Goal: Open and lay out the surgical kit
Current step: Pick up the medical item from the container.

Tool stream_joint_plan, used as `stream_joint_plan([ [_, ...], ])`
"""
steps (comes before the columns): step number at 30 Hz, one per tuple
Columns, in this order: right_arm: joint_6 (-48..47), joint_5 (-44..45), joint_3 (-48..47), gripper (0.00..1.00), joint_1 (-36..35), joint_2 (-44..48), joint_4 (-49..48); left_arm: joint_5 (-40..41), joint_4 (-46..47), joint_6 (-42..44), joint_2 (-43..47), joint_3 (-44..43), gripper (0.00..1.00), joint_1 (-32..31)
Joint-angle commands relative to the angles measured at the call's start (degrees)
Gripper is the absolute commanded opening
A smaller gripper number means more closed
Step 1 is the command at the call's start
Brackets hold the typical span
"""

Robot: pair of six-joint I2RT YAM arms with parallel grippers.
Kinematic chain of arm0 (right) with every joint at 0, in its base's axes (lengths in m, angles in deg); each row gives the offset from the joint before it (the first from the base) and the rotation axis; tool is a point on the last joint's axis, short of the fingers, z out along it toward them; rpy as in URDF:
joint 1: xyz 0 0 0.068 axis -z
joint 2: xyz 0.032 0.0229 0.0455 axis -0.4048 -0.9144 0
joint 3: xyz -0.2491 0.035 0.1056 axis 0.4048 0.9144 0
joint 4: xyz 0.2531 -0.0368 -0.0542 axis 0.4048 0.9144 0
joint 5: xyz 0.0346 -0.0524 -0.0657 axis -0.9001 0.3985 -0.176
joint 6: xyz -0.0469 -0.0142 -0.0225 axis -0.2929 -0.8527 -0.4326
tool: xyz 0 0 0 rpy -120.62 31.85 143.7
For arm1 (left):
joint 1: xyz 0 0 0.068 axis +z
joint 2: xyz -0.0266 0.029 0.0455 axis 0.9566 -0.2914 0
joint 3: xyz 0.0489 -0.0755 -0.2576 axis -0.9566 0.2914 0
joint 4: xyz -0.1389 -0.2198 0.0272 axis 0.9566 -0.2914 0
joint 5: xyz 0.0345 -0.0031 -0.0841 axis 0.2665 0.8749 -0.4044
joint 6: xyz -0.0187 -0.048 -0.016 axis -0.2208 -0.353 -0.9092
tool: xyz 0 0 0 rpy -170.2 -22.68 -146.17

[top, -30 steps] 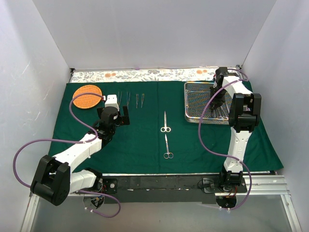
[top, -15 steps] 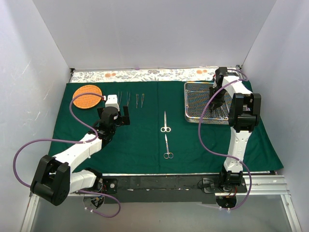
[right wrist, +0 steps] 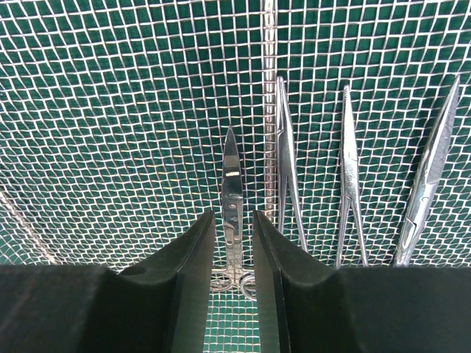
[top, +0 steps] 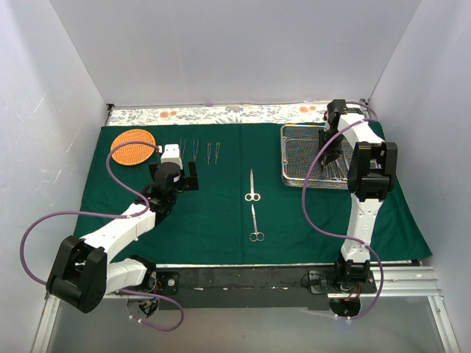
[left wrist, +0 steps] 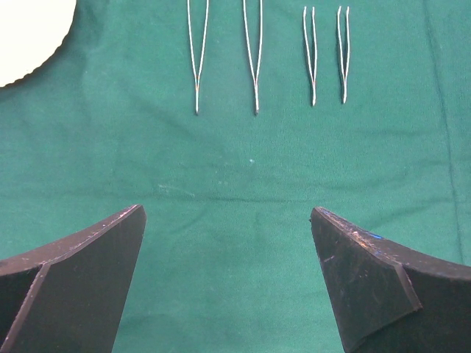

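Note:
The dark green cloth lies spread flat. Two scissors lie at its middle. Several tweezers lie in a row at the back left, and they also show in the left wrist view. The wire-mesh tray stands at the back right. My right gripper reaches into the tray, its fingers partly open around one pair of scissors, not gripping it. Three more steel instruments lie to its right. My left gripper is open and empty above the cloth, just short of the tweezers.
The round woven orange basket sits at the back left of the cloth; its edge shows in the left wrist view. A patterned strip runs along the back. White walls stand on three sides.
My right gripper has shifted slightly inside the tray. The left arm has not moved.

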Motion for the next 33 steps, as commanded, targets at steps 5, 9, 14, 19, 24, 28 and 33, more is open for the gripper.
stream_joint_plan([
  [5,-0.1,1.4,0.4,0.36,-0.6,-1.0,-0.5,0.0,0.9,0.7,1.5,0.6,0.96,-0.4],
  [9,-0.1,3.2,2.6,0.35,-0.9,-1.2,-2.1,0.0,1.0,0.7,1.6,0.6,0.95,-0.3],
  [14,-0.3,3.9,5.2,0.34,-1.0,-2.0,-3.0,0.1,1.0,0.8,1.8,0.7,0.95,-0.4],
  [19,-0.9,3.7,7.9,0.26,-1.2,-2.4,-4.0,0.0,1.0,1.0,1.8,0.7,0.96,-0.3],
  [24,-1.8,2.3,8.1,0.11,-1.1,-2.5,-4.3,-0.1,1.1,0.9,1.7,0.8,0.95,-0.4],
  [28,-1.5,-0.7,6.0,0.01,-1.3,-0.6,-4.3,0.0,1.1,1.0,1.6,0.7,0.95,-0.3],
  [33,-0.2,-5.9,3.8,0.01,-1.3,3.6,-7.3,0.0,1.1,1.0,1.5,0.7,0.95,-0.3],
])
